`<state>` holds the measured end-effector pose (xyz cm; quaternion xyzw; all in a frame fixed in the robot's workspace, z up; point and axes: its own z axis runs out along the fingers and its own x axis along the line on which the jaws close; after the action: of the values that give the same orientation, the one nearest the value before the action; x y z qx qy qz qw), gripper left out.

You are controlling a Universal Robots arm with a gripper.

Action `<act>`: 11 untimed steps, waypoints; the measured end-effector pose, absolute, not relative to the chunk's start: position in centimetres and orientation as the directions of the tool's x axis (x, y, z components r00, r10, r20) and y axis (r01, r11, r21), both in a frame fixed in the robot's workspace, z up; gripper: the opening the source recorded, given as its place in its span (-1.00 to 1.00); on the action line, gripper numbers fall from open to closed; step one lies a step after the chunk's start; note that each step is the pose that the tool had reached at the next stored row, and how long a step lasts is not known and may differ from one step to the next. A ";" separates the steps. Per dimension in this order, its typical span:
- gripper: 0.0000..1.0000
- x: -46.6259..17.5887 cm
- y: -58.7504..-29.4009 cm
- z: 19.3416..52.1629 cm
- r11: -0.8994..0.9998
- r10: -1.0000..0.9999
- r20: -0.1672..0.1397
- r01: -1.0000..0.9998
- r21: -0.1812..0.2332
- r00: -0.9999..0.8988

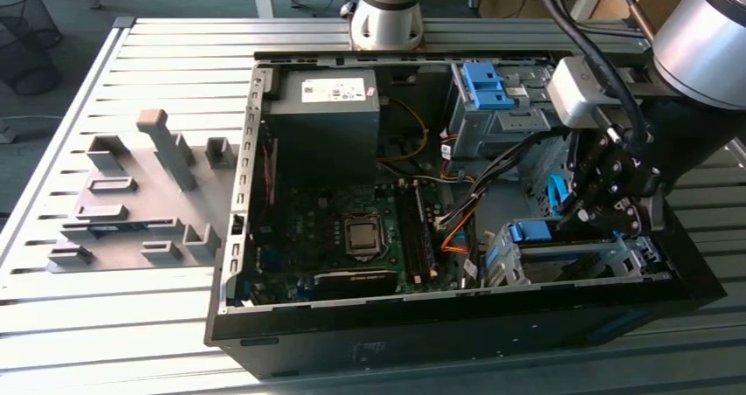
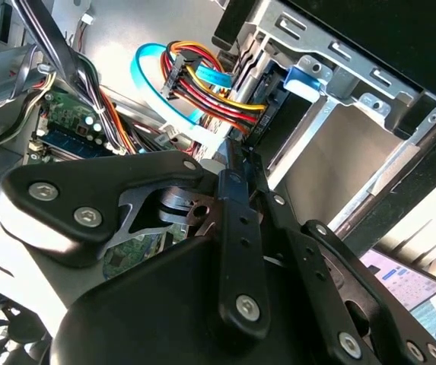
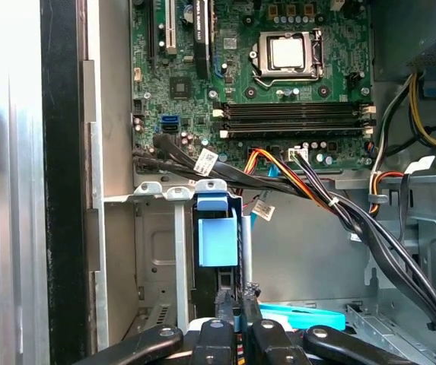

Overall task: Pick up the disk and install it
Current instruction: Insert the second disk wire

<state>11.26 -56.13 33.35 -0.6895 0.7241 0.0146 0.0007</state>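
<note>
Down inside the case, hand point(image 1: 600, 204) beside the disk point(image 1: 539, 232)

Computer case point(image 1: 233, 264) is matt black painted sheet metal, inner walls bare dull grey steel. Table point(image 1: 117, 325) is ribbed metal slats, satin silver, lightly reflective. Fixture block point(image 1: 128, 211) on it looks matt grey plastic. Power supply point(image 1: 323, 107) is grey metal with a white paper sticker. Circuit board point(image 3: 278, 84) is glossy dark green with a shiny metal chip cover point(image 3: 288, 52). Drive cage point(image 3: 153, 251) is bare stamped steel, matt. Blue tab point(image 3: 218, 239) is smooth plastic, slightly glossy. Cables point(image 2: 202, 87) have shiny plastic sheathing. Gripper point(image 2: 237, 163) links are matt black metal with bright steel screws. Arm point(image 1: 711, 37) shell is smooth satin silver.
</note>
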 end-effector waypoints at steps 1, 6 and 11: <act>-0.67 11.3 -56.1 33.3 0.049 -0.999 -0.021 -0.999 0.020 -0.049; -0.67 11.3 -56.2 33.0 0.049 -0.999 -0.023 -0.999 0.020 -0.050; -0.67 11.3 -56.2 32.9 0.049 -0.998 -0.024 -0.999 0.020 -0.050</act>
<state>11.31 -56.23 32.92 -0.6893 0.7243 0.0156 0.0016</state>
